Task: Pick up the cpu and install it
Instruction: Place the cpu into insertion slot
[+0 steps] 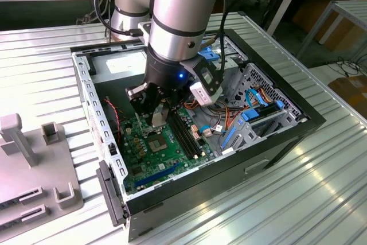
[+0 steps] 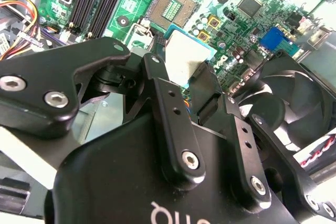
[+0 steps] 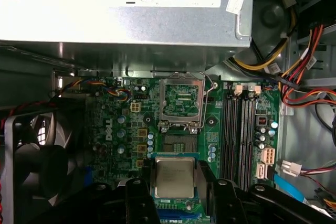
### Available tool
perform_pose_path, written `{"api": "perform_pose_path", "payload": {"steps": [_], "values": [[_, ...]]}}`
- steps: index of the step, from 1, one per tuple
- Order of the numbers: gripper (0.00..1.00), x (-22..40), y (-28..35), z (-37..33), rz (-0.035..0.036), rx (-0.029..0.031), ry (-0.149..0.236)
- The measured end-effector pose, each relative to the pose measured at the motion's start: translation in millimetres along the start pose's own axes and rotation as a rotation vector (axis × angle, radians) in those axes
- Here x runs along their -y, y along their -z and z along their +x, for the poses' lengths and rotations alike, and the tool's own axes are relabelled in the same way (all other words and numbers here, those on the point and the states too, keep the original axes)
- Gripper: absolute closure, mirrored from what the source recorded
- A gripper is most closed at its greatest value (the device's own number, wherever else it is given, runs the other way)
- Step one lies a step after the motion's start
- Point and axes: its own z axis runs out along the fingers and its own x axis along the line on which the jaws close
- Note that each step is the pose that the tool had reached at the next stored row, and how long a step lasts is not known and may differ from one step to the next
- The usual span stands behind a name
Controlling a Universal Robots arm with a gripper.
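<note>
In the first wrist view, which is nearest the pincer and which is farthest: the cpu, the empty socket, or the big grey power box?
1. The cpu: gripped in the pincer itself.
2. The socket: on the green board, just beyond the cpu.
3. The power box: past the socket, beyond the board.

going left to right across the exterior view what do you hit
grey fixture → case's left wall → gripper holding the cpu → black memory slots → blue-tabbed drive cage → cardboard box
</note>
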Motion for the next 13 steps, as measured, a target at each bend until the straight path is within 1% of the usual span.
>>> {"api": "perform_pose_path", "payload": {"steps": [4,6,8,9,13], "values": [[0.56,0.1,-8.7,-2.3,0.0,0.0001,0.0],[0.56,0.2,-14.5,-4.7,0.0001,0.0,0.0],[0.56,0.3,-18.2,-6.2,0.0001,-0.0001,0.0],[0.56,0.3,-21.0,-7.3,0.0002,-0.0001,0.0],[0.56,0.3,-29.4,-8.2,0.0001,-0.0001,0.0]]}}
